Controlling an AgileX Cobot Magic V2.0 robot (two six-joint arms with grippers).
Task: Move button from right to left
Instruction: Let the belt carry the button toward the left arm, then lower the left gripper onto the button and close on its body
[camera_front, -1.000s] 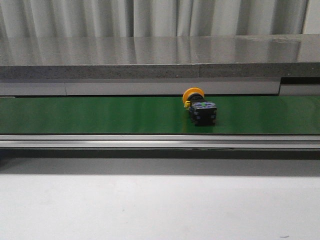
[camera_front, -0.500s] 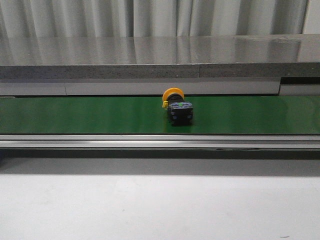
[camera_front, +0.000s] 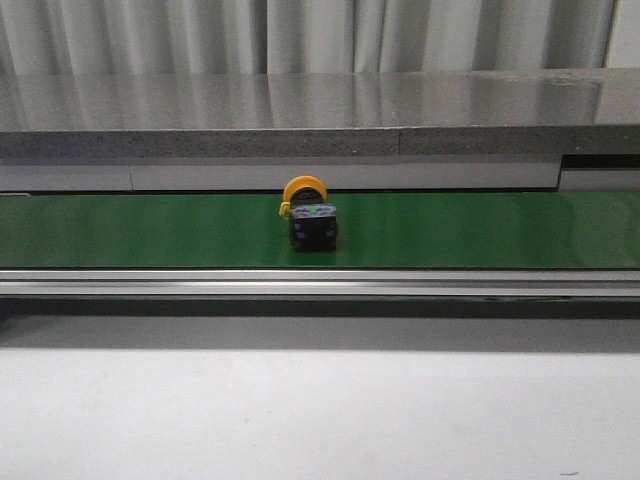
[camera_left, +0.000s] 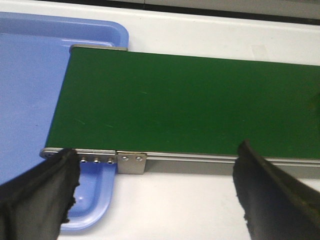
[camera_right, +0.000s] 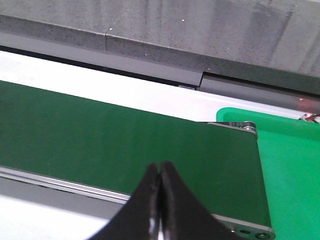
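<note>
- The button (camera_front: 309, 217) has a yellow-orange round cap and a black blocky body with small green and blue marks.
- It lies on its side, cap rearward, near mid-belt.

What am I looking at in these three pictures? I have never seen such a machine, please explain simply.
It is a two-armed robot at a green conveyor belt. The front view looks forward over the belt; on it lies the button, yellow cap and black body, and nothing holds it. The other two pictures come from cameras on the wrists. The left gripper is open above the belt's end, where a blue tray lies. The right gripper is shut and empty, near the other end and a green tray.
</note>
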